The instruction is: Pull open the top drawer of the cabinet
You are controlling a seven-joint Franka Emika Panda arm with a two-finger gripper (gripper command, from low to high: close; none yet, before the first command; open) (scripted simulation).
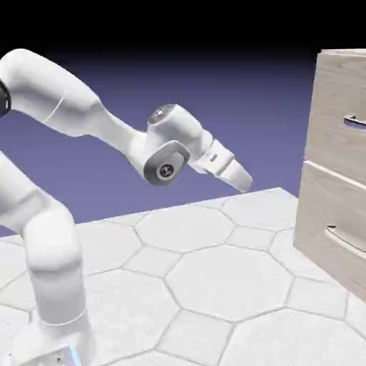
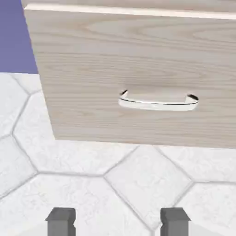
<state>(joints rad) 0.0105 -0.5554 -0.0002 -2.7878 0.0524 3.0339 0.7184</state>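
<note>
The cabinet (image 1: 312, 154) stands at the exterior view's right, a tall pale wood-grain box. Its top drawer (image 1: 336, 93) looks flush and carries a slim silver handle (image 1: 355, 121). My gripper (image 1: 244, 184) hangs in the air well to the left of the cabinet, below the height of that handle and angled down toward the cabinet's foot. In the hand view the gripper (image 2: 117, 223) is open with nothing between its fingertips (image 2: 61, 221). That view faces the lower drawer front (image 2: 92, 60) and its handle (image 2: 158, 102); only a sliver of the top drawer (image 2: 138, 3) shows at the upper edge.
The lower drawer (image 1: 325, 214) with a like silver handle (image 1: 347, 241) sits under the top one. The white hexagon-tiled table (image 1: 214, 279) runs from the arm's base to the cabinet's foot.
</note>
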